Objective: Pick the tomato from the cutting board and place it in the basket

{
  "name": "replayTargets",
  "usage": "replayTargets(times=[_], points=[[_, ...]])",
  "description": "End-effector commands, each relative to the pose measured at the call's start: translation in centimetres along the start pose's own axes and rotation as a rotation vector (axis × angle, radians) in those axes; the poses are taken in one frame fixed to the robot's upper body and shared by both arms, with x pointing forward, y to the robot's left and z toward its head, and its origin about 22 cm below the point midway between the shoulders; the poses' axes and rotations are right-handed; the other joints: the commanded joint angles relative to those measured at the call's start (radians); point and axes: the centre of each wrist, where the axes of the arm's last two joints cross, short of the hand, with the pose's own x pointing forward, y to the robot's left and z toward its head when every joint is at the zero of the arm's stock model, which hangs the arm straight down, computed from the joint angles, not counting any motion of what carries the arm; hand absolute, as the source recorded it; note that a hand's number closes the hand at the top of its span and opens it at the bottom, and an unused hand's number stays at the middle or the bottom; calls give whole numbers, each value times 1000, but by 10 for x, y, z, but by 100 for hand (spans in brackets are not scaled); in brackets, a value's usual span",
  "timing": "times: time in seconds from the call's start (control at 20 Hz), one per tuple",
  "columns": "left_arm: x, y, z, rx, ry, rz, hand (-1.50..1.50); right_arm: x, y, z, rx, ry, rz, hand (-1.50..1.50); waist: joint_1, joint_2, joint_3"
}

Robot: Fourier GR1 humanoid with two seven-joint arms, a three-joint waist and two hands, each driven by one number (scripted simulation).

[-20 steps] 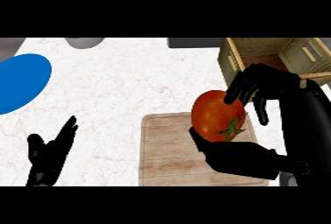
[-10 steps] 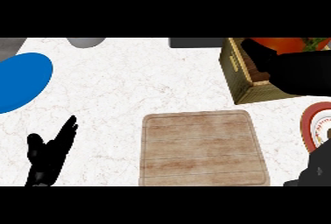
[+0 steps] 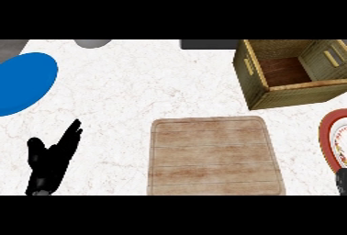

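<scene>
Quickly, left to right: flat round blue plate (image 3: 24,82) at 9 o'clock on the white marble counter (image 3: 136,92). Below it at 8 o'clock is the black left hand (image 3: 51,160), resting, fingers straight and spread a little, thumb apart, holding nothing. Square pale wooden cutting board (image 3: 213,156) sits at 6 o'clock, top bare. Open woven brown basket (image 3: 254,80) is at 2 o'clock, and its visible floor shows no fruit. Red-rimmed round plate (image 3: 332,137) is at 4 o'clock, cut by the edge. Only a sliver of the right hand (image 3: 341,181) shows at 5 o'clock, so I cannot tell its pose. The tomato is nowhere in view. Judging by its kind, it would be light, smooth, round and bruisable, best cupped around its widest part.
</scene>
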Motion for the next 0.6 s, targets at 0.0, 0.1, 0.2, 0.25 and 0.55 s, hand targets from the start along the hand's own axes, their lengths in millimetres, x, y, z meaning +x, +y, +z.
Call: replayTargets(times=[0.0, 0.1, 0.2, 0.25, 0.55], points=[[-26, -1, -9, 10, 157, 1, 0, -10, -19, -26, 10, 51, 19, 150, -5, 11, -11], [-37, 2, 12, -10, 171, -2, 0, -23, -8, -40, 15, 59, 37, 150, 16, 13, -11], [-38, -24, 9, -35, 139, 4, 0, -30, 2, -52, 26, 64, 22, 150, 16, 14, -11], [-12, -15, -11, -5, 155, 19, 0, -32, 7, -53, 44, 83, -6, 150, 5, 13, -11], [-33, -1, -1, 10, 164, 5, 0, -93, 21, -62, 40, 169, -202, 150, -3, 12, -10]])
